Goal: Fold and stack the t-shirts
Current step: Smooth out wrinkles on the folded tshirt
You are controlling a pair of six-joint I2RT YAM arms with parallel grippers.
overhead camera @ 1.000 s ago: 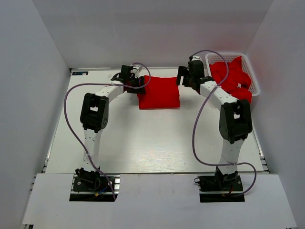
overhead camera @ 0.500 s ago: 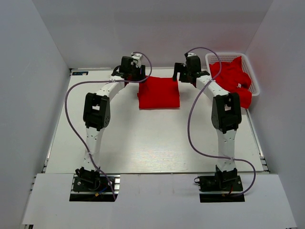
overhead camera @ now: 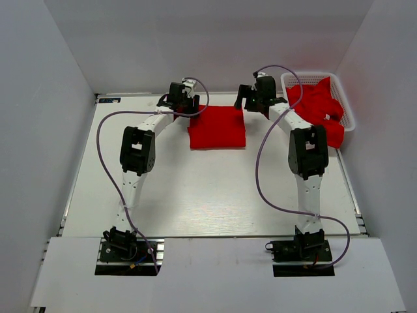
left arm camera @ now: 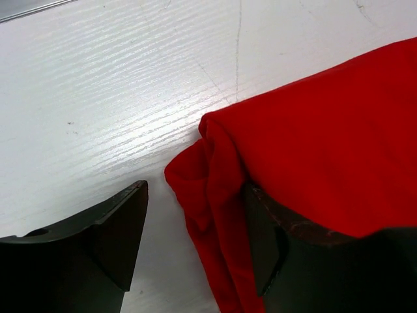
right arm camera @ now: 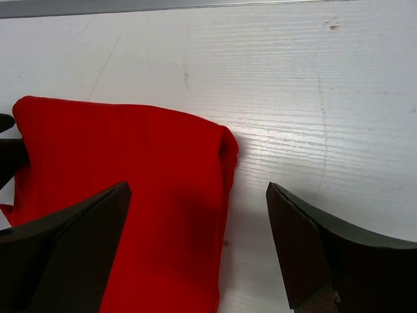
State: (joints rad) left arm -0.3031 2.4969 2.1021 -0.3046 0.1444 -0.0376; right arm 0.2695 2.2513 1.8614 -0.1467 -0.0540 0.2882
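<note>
A folded red t-shirt [overhead camera: 217,126] lies on the table at the back centre. My left gripper [overhead camera: 188,107] is open at its far left corner; in the left wrist view the shirt's bunched corner [left arm camera: 215,195] lies between the jaws, with one jaw over the cloth. My right gripper [overhead camera: 248,104] is open over the far right corner; the right wrist view shows that corner [right arm camera: 195,169] between the spread jaws. Several more red t-shirts [overhead camera: 316,105] are heaped in the white basket.
The white lattice basket [overhead camera: 350,116] stands at the back right, with red cloth hanging over its near rim. The back wall is close behind both grippers. Side walls enclose the white table [overhead camera: 208,195].
Both grippers have moved only a little at the shirt's far corners. The left arm has swung to the right, the right arm to the left. The shirt has stayed in place.
</note>
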